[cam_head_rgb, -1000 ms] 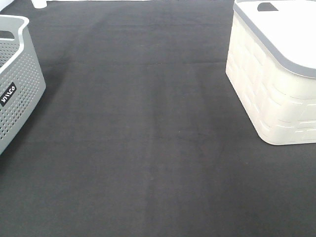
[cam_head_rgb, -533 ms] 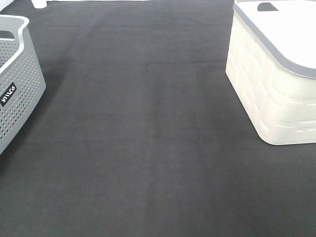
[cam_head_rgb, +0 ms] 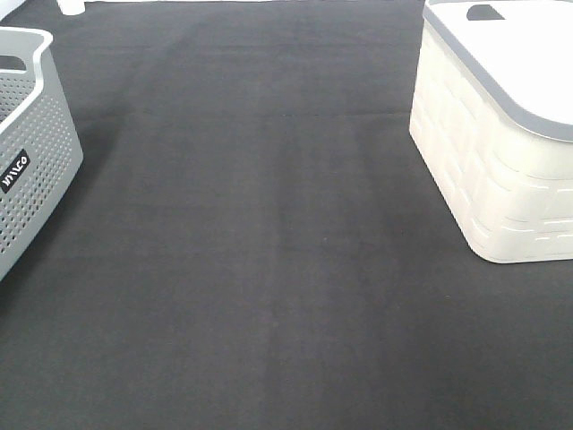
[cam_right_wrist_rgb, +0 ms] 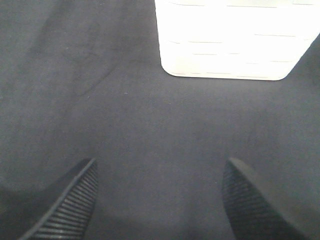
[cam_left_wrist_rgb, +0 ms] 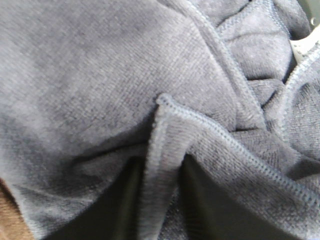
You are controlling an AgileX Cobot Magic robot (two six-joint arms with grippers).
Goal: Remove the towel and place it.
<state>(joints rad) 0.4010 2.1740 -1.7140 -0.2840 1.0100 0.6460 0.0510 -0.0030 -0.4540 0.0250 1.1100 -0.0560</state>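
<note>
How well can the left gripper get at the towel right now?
Probably yes. In the left wrist view the left gripper is right on the towel, with its dark fingers either side of a hemmed fold. Nothing is in the way, and it seems to be pinching the fold.

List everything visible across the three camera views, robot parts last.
grey-purple terry cloth towel: one, grey-purple, bunched, filling the left wrist view
small white tag: one, white, at the towel's hem
grey perforated plastic basket: one, grey, left edge of the exterior view
cream plastic basket with grey rim: one, cream, right of the exterior view
black cloth table cover: one, black, under both baskets
small white object: one, white, cut off at the cover's far edge, unidentifiable
brown patch: one, brown, beside the towel, unidentifiable
left fingers: two, dark, closed on a hemmed towel fold
right fingers: two, black, ribbed, apart above bare cover
</note>
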